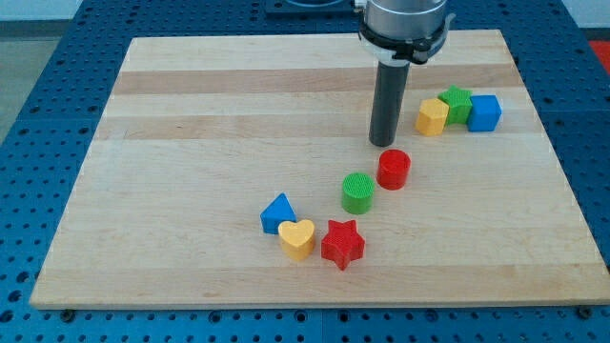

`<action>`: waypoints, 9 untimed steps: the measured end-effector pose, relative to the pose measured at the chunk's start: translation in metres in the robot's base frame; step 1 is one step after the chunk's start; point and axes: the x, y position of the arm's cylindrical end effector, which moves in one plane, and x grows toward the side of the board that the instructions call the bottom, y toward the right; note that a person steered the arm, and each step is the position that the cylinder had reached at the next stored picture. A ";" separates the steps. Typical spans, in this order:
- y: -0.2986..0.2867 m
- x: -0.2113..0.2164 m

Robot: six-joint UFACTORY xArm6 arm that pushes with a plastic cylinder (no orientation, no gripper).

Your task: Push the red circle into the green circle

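Note:
The red circle [394, 169] stands on the wooden board [191, 143], right of the middle. The green circle [358, 191] stands just below and to its left, with a small gap between the two. My tip [384, 144] is just above the red circle toward the view's top, slightly to its left, very close to it or touching it.
A blue triangle [277, 211], a yellow heart [297, 237] and a red star [342, 244] cluster below and left of the green circle. A yellow hexagon [432, 116], a green star [457, 102] and a blue cube [484, 111] cluster at the right.

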 end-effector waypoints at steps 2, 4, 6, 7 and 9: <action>0.029 0.039; 0.059 0.068; 0.050 0.068; 0.038 0.066; -0.006 0.071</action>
